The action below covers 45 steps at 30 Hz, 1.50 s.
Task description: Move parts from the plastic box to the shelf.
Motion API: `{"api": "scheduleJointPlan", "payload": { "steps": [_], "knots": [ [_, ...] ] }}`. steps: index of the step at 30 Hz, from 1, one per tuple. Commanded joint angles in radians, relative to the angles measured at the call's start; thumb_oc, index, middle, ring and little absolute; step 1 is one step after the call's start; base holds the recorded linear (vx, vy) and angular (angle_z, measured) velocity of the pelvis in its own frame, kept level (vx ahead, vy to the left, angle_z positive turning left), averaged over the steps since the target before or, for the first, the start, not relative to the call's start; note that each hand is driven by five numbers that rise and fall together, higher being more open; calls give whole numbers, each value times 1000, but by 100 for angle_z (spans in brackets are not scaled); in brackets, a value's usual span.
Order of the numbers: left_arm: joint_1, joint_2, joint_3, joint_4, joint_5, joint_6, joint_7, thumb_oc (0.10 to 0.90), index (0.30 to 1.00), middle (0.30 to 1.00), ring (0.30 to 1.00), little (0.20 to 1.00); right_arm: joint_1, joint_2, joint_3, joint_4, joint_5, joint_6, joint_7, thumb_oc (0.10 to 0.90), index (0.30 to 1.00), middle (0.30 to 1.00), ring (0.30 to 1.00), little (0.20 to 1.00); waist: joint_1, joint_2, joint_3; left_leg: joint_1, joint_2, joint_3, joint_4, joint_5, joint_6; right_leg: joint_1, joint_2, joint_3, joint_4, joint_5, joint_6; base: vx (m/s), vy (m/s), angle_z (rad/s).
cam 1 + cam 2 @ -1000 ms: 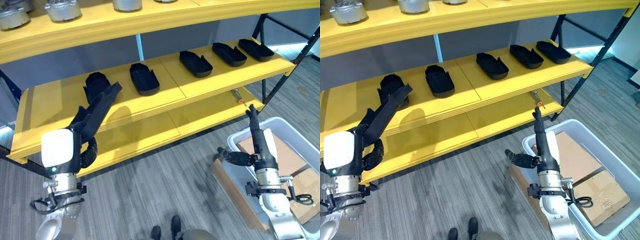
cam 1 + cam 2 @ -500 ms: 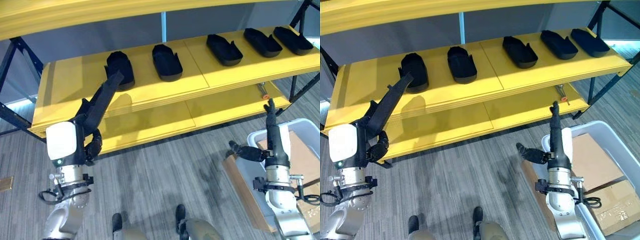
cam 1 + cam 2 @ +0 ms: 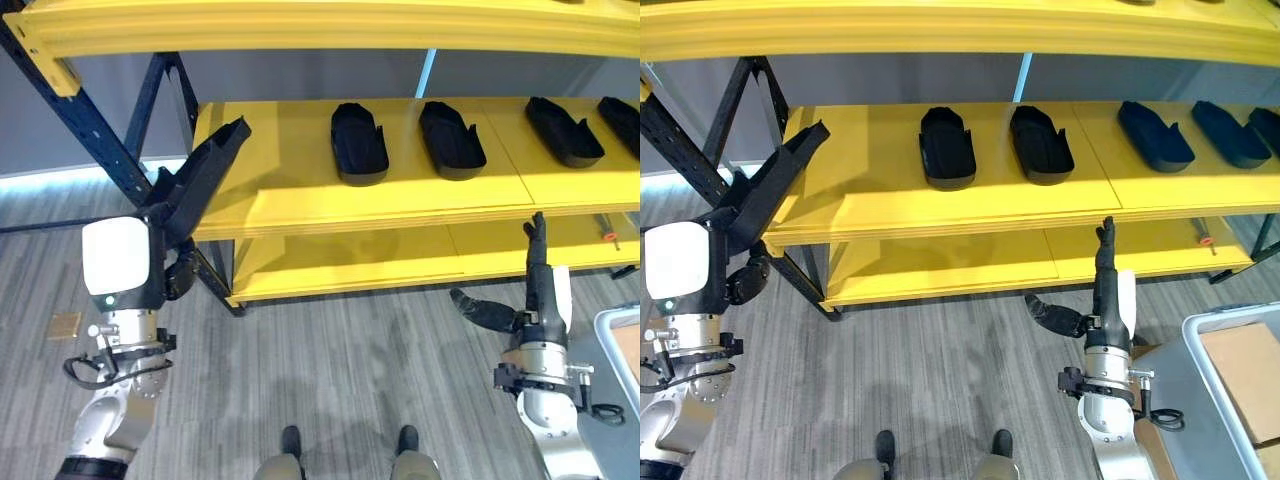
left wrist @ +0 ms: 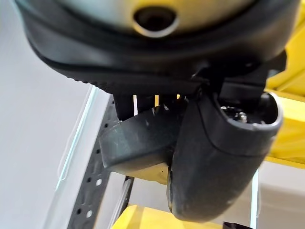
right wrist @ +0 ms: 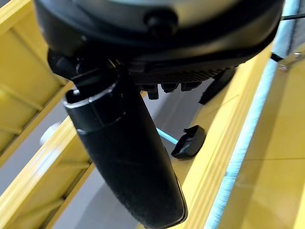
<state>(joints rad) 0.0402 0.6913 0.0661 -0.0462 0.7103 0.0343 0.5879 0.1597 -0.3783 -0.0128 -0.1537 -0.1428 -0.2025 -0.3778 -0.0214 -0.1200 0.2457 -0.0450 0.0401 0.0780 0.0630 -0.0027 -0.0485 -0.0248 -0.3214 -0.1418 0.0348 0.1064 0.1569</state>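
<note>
Part (image 3: 205, 180) in left hand (image 3: 170, 270), half-hidden.

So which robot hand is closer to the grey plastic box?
Right. The right hand is raised just left of the grey plastic box; the left hand, holding a black part, is far across.

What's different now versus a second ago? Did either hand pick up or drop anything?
Mostly the camera swung toward the robot's left: the shelf and its black parts slid across the view, and the plastic box now sits at the right edge. The left hand still grips its black part, raised toward the shelf's left end. The right hand stays open and empty. Nothing was taken or released.
</note>
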Motion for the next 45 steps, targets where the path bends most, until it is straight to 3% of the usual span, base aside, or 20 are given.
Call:
{"api": "scheduleJointPlan", "payload": {
  "steps": [1, 8, 16, 27, 45],
  "knots": [
    [-118, 38, 65, -30, 36, 11, 115, 400, 300, 300, 300, 300, -65, -78, -45, -94, -38, -54, -38, 900, 1000, 1000, 1000, 1000, -32, 16, -74, -57, 119, -3, 37, 9, -42, 49, 13, -3, 19, -73, 51, 27, 41, -21],
    [-155, 70, 88, 26, 70, 53, 113, 400, 300, 300, 300, 300, -92, -82, -27, -95, -47, -47, -19, 900, 1000, 1000, 1000, 1000, -27, 1, -49, -61, 138, 18, 23, 23, -49, 23, 29, 1, 19, -74, 46, 8, -12, -19],
    [-261, 164, 34, 108, 123, 85, 75, 400, 300, 300, 300, 300, -118, -100, 11, -101, -46, -56, 2, 900, 1000, 1000, 1000, 1000, -45, 11, -28, -43, 163, 34, -21, 54, -64, 8, 53, 2, 16, -87, 38, 5, -20, -4],
    [-403, 194, -30, 236, 124, 133, 73, 400, 300, 300, 300, 300, -97, -113, 34, -111, -41, -59, 29, 900, 1000, 1000, 1000, 1000, -78, 16, -13, -28, 165, 56, -45, 62, -67, -9, 60, 17, 6, -78, 41, 0, -3, -5],
    [-765, 315, -290, 521, 109, 168, 45, 400, 300, 300, 300, 300, -72, -149, 62, -124, -31, -75, 50, 900, 1000, 1000, 1000, 1000, -121, 16, 31, -90, 164, 69, -13, 64, -61, -64, 49, 31, 5, -50, 51, -8, -1, -3]
  ]
}}
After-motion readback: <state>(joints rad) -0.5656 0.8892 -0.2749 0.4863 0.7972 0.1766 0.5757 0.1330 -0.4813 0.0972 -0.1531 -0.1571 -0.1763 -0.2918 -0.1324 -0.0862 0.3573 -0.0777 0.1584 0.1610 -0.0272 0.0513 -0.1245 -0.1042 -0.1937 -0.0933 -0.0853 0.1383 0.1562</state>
